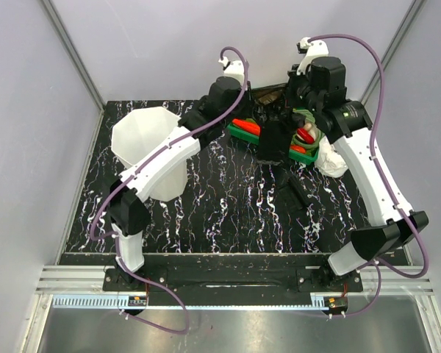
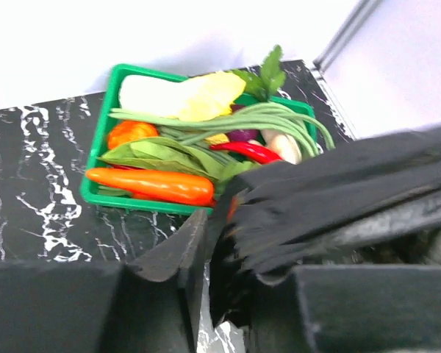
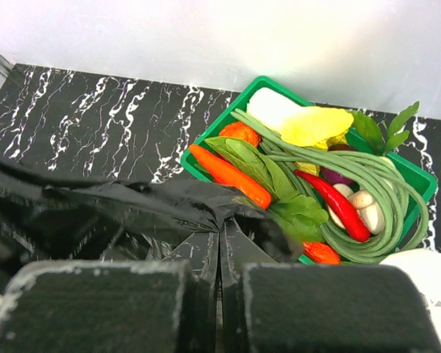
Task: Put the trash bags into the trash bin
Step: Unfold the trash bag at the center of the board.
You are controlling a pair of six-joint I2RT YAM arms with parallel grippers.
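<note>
At the worktop's (image 1: 206,206) far side, right claw (image 3: 220,294) clamped the glossy black film trash bag (image 3: 95,213), and only its wrist view showed that. Left claw's (image 2: 209,294) grip: couldn't tell.

The trash bag (image 2: 353,191) is blurred, and 2 arms (image 1: 228,99) hide perhaps half the green tray (image 1: 237,133).

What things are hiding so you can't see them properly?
Green tray: top view, the trash bag hides its middle.
Left gripper: left wrist view, blurry bag folds hide whether it is shut.
Trash bin: top view, the left arm crosses its near side.
</note>
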